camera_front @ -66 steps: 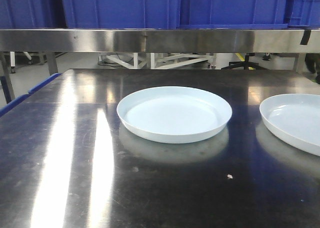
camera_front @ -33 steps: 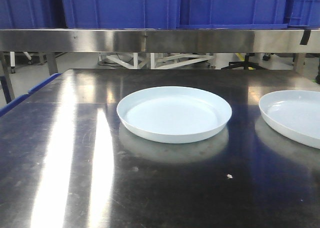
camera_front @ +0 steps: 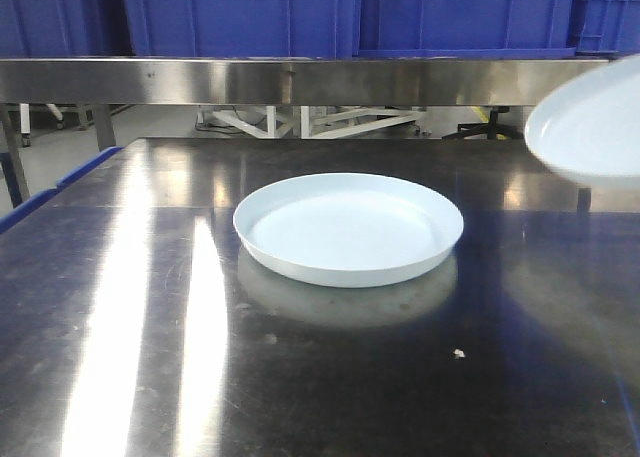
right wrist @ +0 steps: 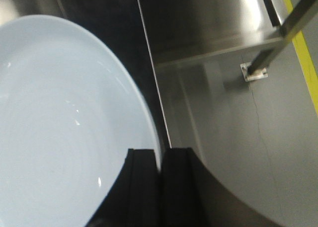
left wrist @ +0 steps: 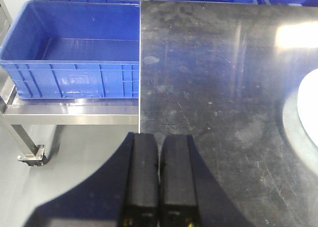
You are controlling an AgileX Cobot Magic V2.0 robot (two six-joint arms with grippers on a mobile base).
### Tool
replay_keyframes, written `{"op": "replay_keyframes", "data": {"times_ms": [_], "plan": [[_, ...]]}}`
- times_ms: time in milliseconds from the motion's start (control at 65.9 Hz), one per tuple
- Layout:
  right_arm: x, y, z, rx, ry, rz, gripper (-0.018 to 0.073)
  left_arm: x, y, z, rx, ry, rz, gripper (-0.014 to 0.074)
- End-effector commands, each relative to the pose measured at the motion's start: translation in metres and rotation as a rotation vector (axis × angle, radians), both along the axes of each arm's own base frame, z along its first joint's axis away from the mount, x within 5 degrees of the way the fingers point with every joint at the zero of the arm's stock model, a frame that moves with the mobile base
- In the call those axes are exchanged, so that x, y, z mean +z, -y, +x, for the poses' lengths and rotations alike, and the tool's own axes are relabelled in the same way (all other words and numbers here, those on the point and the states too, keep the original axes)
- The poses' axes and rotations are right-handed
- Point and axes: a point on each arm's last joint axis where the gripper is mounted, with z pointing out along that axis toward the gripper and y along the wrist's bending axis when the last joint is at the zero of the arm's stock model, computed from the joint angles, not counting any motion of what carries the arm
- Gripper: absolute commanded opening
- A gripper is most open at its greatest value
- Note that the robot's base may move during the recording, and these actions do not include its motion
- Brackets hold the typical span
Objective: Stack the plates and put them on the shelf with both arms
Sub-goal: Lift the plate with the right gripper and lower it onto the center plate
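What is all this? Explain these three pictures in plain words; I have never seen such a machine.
This is a two-armed robot; each arm ends in a black two-fingered pincer with a camera on its wrist. The front picture looks across a steel table toward a steel shelf with blue crates above it. One pale plate lies flat on the table; a second plate hangs tilted in the air at the right. The right wrist picture shows why: the right pincer is shut on that plate's rim. The left wrist picture shows the left pincer, shut and empty, over the table's edge, a blue crate beside the table.
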Motion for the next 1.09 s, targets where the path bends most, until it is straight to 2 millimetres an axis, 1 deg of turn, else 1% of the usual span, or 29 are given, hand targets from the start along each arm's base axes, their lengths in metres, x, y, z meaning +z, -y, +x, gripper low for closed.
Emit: {"op": "replay_keyframes", "data": {"times_ms": [0,76,152,319,546,698,804,941,1077], "plan": [[0.039,-0.007,-0.005,0.015,0.163,-0.008,0.0051,0.017,0.002,0.004,-0.012,0.111,-0.034,0.0089],[0.047,-0.016,-0.004,0.043,0.183,0.011,0.0051,0.017,0.002,0.004,-0.012,0.111,-0.034,0.0089],[0.052,-0.030,-0.002,0.088,0.200,0.028,0.0051,0.017,0.002,0.004,-0.012,0.111,-0.034,0.0089],[0.054,-0.061,0.007,0.192,0.214,0.044,0.0051,0.017,0.002,0.004,-0.012,0.112,-0.035,0.0089],[0.046,-0.110,0.028,0.348,0.177,0.061,0.0051,0.017,0.002,0.004,-0.012,0.112,-0.035,0.0089],[0.036,-0.144,0.040,0.443,0.144,0.069,0.0051,0.017,0.002,0.004,-0.012,0.112,-0.035,0.0089],[0.028,-0.164,0.047,0.493,0.121,0.071,0.0051,0.017,0.002,0.004,-0.012,0.112,-0.035,0.0089],[0.014,-0.178,0.054,0.522,0.084,0.070,0.0051,0.017,0.002,0.004,-0.012,0.112,-0.035,0.0089],[0.003,-0.181,0.060,0.524,0.052,0.068,0.0051,0.017,0.002,0.004,-0.012,0.112,-0.035,0.0089]]}}
